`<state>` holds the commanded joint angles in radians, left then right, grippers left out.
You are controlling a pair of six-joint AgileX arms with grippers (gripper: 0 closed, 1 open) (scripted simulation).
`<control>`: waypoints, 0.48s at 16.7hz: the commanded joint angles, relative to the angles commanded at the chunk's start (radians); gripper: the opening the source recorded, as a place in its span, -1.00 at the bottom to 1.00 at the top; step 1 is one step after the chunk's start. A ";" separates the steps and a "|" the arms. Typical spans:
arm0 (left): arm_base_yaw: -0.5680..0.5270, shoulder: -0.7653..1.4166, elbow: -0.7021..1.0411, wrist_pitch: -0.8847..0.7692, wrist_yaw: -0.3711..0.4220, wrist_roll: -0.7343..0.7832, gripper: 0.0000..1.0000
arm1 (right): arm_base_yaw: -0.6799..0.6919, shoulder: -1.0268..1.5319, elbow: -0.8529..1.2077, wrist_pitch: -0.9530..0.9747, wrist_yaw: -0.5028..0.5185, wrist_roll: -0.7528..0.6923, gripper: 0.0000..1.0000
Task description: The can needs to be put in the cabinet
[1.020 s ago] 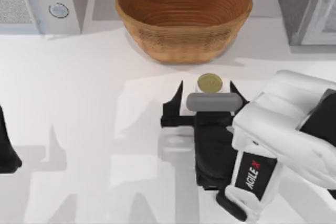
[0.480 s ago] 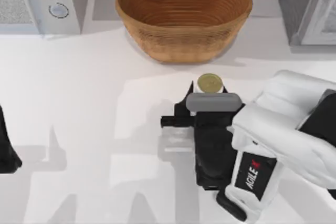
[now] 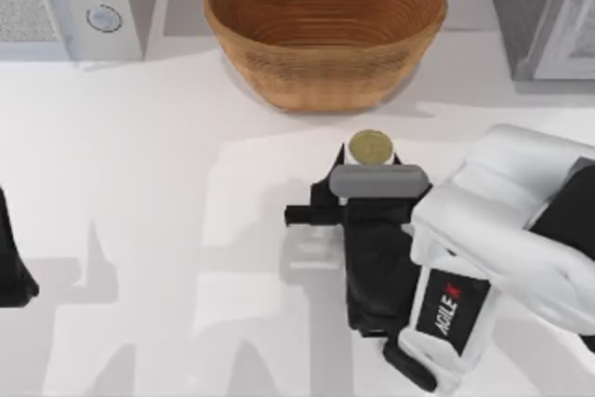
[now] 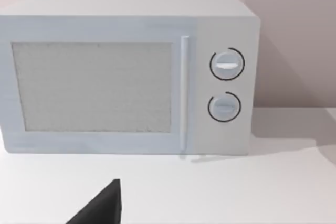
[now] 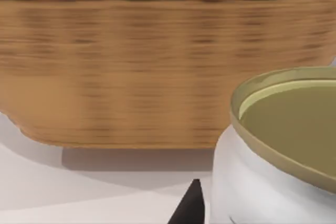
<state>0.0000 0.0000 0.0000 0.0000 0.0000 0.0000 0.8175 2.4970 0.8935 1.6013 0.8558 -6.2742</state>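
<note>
Our right gripper (image 3: 369, 174) has its jaws closed narrowly on the upright can (image 3: 371, 147), standing on the surface just near of the basket (image 3: 325, 25), its long axis vertical.

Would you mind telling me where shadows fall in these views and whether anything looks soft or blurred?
Top view: the right hand and its arm cast pale grey shadows leftward over the table, and the basket darkens the table beneath its rim. Right wrist view: the basket's weave looks smeared, with a grey shadow under it, and the can sits very near. Left wrist view: the microwave is evenly lit.
</note>
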 joint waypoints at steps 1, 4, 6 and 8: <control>0.000 0.000 0.000 0.000 0.000 0.000 1.00 | 0.000 0.000 0.000 0.000 0.000 0.000 -1.00; 0.000 0.000 0.000 0.000 0.000 0.000 1.00 | 0.000 0.000 0.000 0.000 0.000 0.000 -1.00; 0.000 0.000 0.000 0.000 0.000 0.000 1.00 | 0.002 -0.001 -0.001 0.000 0.000 0.001 -1.00; 0.000 0.000 0.000 0.000 0.000 0.000 1.00 | 0.003 -0.015 -0.002 -0.013 -0.001 0.002 -1.00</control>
<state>0.0000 0.0000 0.0000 0.0000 0.0000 0.0000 0.8204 2.4820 0.8914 1.5881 0.8549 -6.2723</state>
